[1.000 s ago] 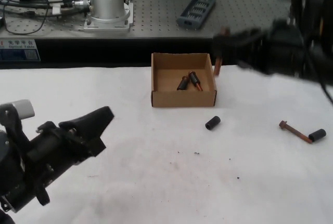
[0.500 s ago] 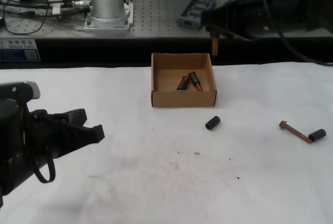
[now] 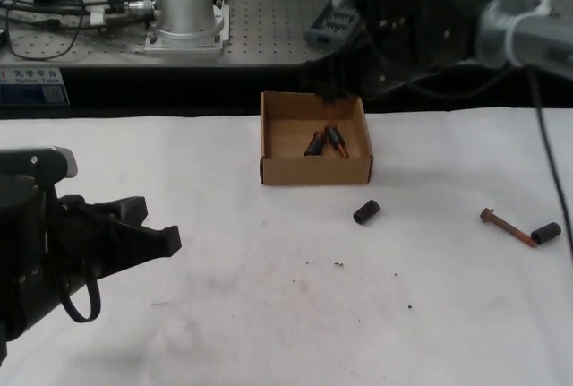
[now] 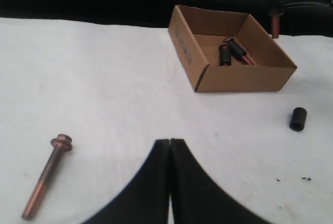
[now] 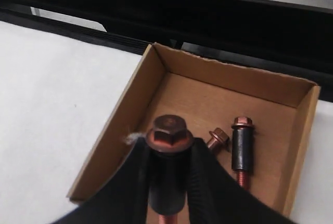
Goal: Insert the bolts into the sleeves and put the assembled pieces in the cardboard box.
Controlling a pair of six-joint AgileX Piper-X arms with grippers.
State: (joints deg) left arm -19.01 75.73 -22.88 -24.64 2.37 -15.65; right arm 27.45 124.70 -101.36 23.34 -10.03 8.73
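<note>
At the left of the high view, the left end effector (image 3: 168, 239) sits over the white surface (image 3: 269, 314), well apart from the cardboard box (image 3: 315, 171); its wrist view shows it (image 4: 170, 142) clenched on nothing, the two black fingers (image 4: 148, 182) pressed flat together; a loose bolt (image 4: 46, 176) lies flat on the surface near those fingers without touching them.

The box (image 4: 244, 78) stands open-topped at mid-surface, close to the dark back edge; inside it an assembled piece (image 3: 314, 143) and a second piece (image 3: 337, 140) lie close beside each other on the floor, each a copper bolt through a black sleeve.

The right end effector (image 3: 329, 92) hangs above the far rim of the box, clear of the cardboard; in its wrist view it (image 5: 169, 148) is grasping a held piece (image 5: 166, 182) upright, with the sleeve pinched between the fingers, the hexagonal head above them and the threaded end below; the box (image 5: 119, 130) and its two pieces lie beneath.

Right of the box, in front of its near corner, a loose sleeve (image 3: 365, 212) lies on the surface; farther right, near the edge of the view, another bolt (image 3: 506, 226) lies with its threaded end at an end sleeve (image 3: 545, 233); both are well apart from either end effector.
</note>
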